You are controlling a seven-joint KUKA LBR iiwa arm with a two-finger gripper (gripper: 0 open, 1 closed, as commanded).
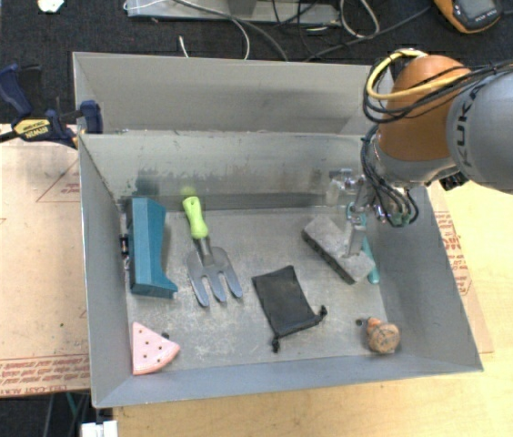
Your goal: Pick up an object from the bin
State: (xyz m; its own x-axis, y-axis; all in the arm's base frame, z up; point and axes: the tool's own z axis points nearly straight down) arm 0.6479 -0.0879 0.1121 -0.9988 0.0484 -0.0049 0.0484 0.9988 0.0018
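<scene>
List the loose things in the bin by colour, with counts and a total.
Blue: 1, box
Green-handled: 1, garden fork
Black: 1, pouch
Pink: 1, wedge
Brown: 1, lump
Grey and teal: 1, slab under the gripper
Total: 6

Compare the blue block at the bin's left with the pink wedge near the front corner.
The blue block is long and rectangular; the pink wedge is a rounded triangle. The blue block is clearly larger than the pink wedge. The blue block is plain, the pink wedge has dark specks. Both lie at the left of the bin.
</scene>
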